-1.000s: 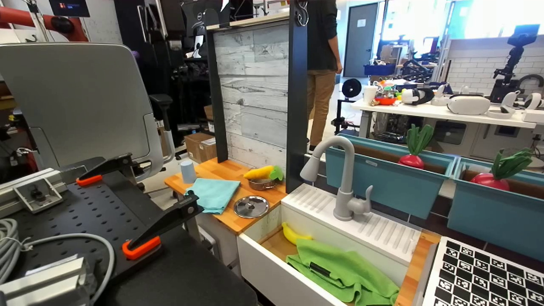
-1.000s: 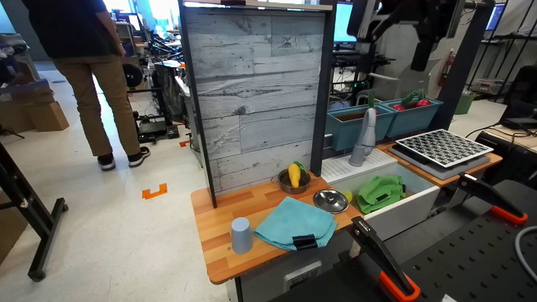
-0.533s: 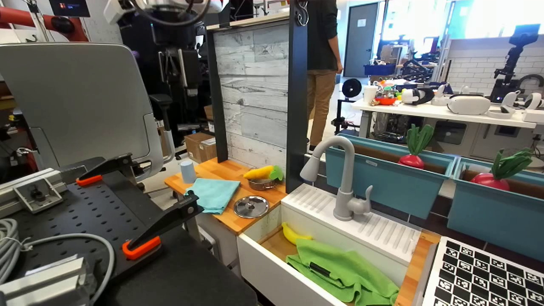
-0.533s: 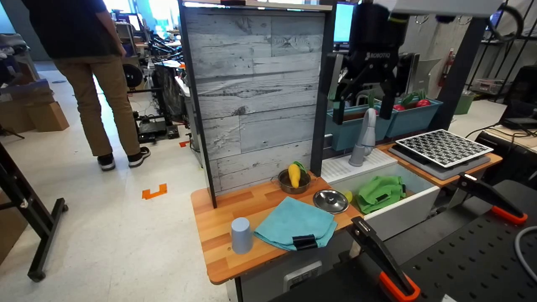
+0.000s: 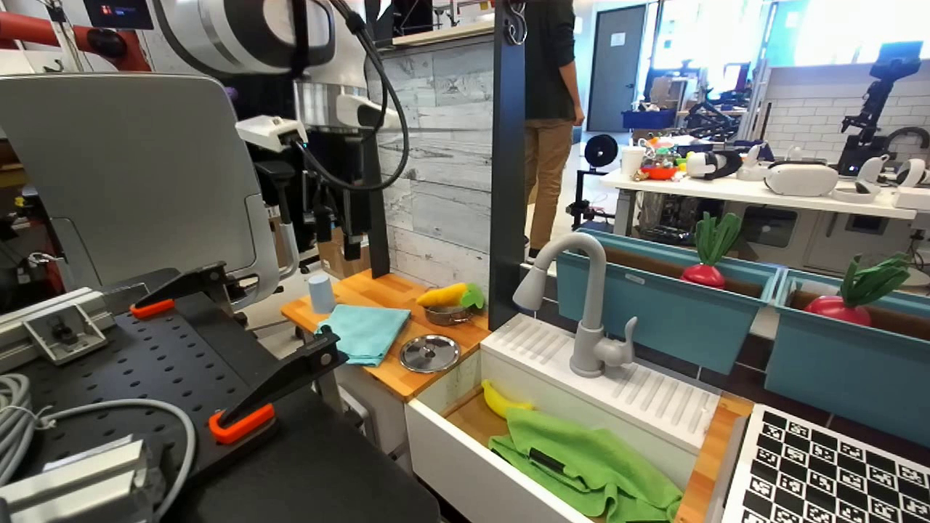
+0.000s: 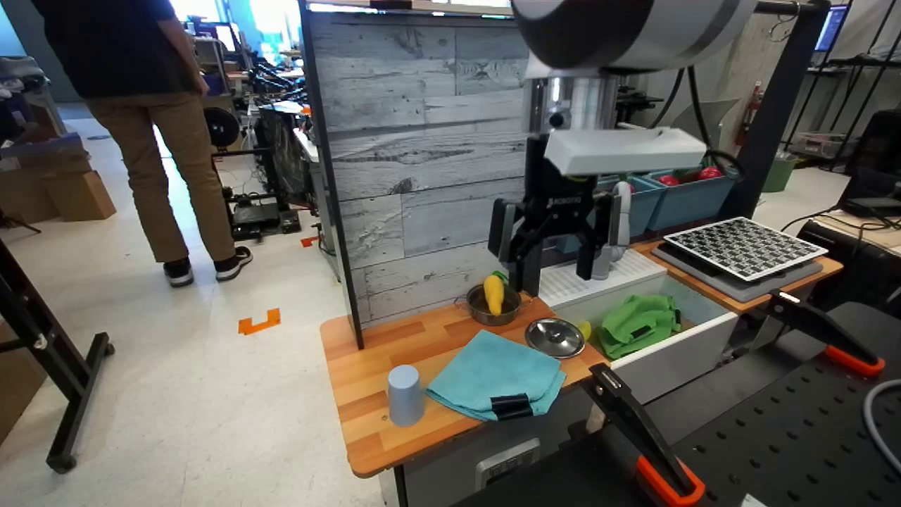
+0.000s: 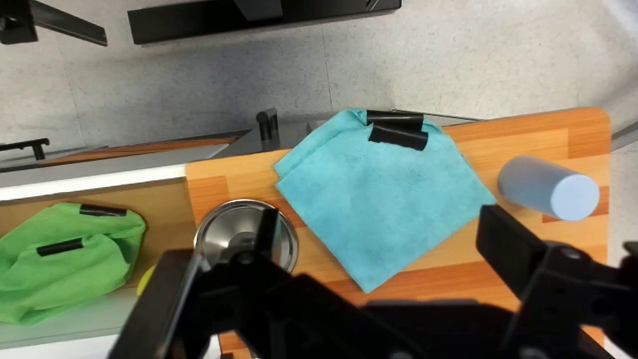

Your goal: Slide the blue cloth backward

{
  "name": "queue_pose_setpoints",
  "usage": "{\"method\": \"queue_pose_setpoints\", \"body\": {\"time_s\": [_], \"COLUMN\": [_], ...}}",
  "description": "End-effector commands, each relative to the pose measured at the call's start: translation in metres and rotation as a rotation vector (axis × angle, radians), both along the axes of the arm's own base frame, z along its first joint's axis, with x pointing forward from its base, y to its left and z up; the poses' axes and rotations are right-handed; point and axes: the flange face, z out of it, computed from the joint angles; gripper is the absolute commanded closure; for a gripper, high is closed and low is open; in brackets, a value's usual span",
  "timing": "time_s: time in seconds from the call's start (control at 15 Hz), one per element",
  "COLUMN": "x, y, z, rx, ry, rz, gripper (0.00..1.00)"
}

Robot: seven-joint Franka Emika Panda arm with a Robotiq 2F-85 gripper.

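The blue cloth lies folded and mostly flat on the wooden countertop in both exterior views, with black tape on its front edge. In the wrist view the cloth lies between and beyond the fingers, one corner pointing toward the gripper base. My gripper is open and empty, pointing down above the back of the counter. It also shows in an exterior view, and in the wrist view its fingers are spread wide. The gripper is apart from the cloth.
A blue-grey cup stands beside the cloth. A metal lid lies on its other side. A pot with a yellow vegetable stands by the wall panel. A sink holds a green cloth. A black clamp stands in front.
The arm has come into view and moved down, bringing the open gripper lower and toward the counter with the cloth. The cloth and the other objects have not moved.
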Motion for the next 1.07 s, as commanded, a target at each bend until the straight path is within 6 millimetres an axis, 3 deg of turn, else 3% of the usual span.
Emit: {"method": "queue_pose_setpoints", "body": {"time_s": [0.0, 0.47, 1.0], "x": [0.020, 0.037, 0.055], "y": [0.017, 0.038, 0.054], "z": [-0.048, -0.129, -0.176], "rx": [-0.005, -0.053, -0.145], "ry": [0.014, 0.096, 0.095], "rz": [-0.018, -0.025, -0.093], "gripper": [0.00, 0.00, 0.00]}}
